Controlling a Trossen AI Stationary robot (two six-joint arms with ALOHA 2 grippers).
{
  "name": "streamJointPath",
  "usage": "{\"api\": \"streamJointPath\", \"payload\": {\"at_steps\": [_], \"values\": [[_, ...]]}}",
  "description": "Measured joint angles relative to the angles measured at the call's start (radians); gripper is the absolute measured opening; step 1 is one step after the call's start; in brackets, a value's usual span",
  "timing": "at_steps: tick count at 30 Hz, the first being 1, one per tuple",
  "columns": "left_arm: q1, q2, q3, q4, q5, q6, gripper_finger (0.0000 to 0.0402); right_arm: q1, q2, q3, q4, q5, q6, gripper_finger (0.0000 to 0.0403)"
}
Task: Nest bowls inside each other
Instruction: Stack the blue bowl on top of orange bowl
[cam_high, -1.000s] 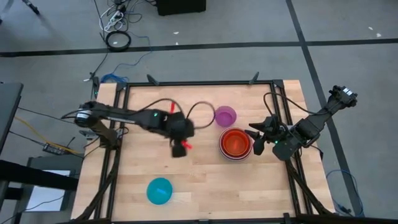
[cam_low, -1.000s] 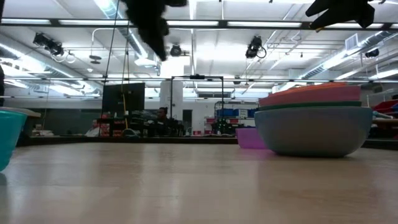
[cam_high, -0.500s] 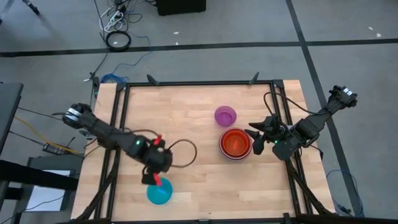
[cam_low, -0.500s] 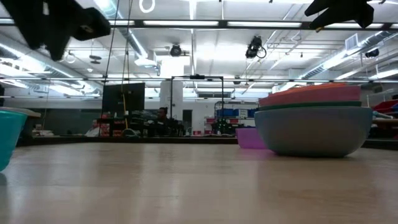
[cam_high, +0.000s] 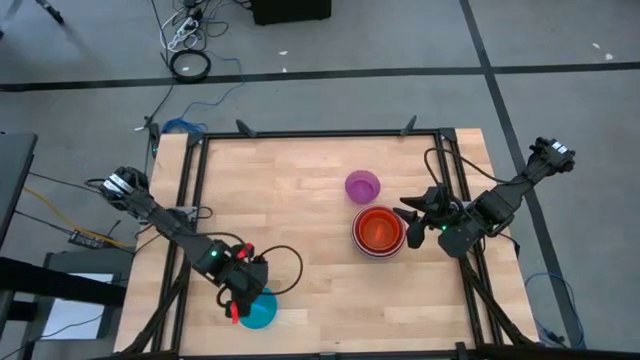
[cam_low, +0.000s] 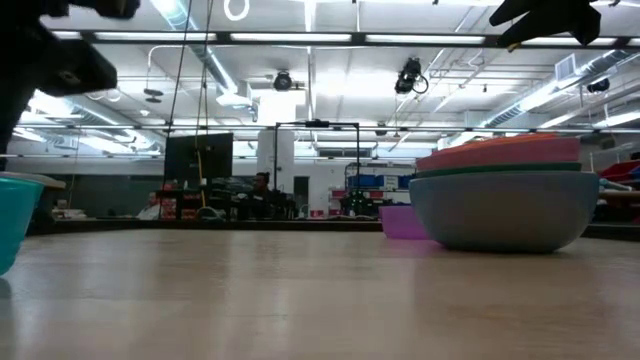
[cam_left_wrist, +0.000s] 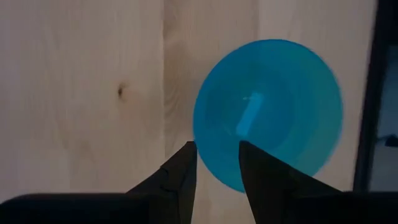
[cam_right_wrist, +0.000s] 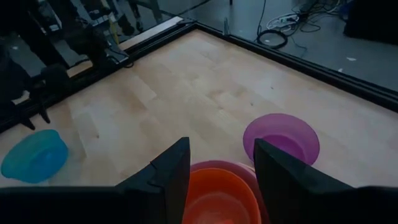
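Left end effector (cam_high: 237, 306), fingers apart, hovers over the cyan bowl (cam_high: 259, 309); right end effector (cam_high: 409, 226), also apart, waits beside the nested stack (cam_high: 378, 231).

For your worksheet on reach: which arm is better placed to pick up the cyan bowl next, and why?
The left. Its open left gripper hovers right over the cyan bowl; the right gripper waits beside the nested stack.

**A large robotics lab hall**

Rows of ceiling strip lights (cam_low: 420, 38) and cameras run across the upper frame. Monitors (cam_low: 199, 157) and workbenches sit mid-left, and cables (cam_high: 188, 40) coil on grey floor at upper left.
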Motion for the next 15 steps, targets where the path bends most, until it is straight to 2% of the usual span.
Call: {"api": "streamJointPath", "payload": {"at_steps": [15], "values": [[-0.005,0.000,-0.182,0.205,-0.005,-0.147,0.0129,-0.022,0.000,0.000,-0.006,-0.007,-0.012,0.0164]]}}
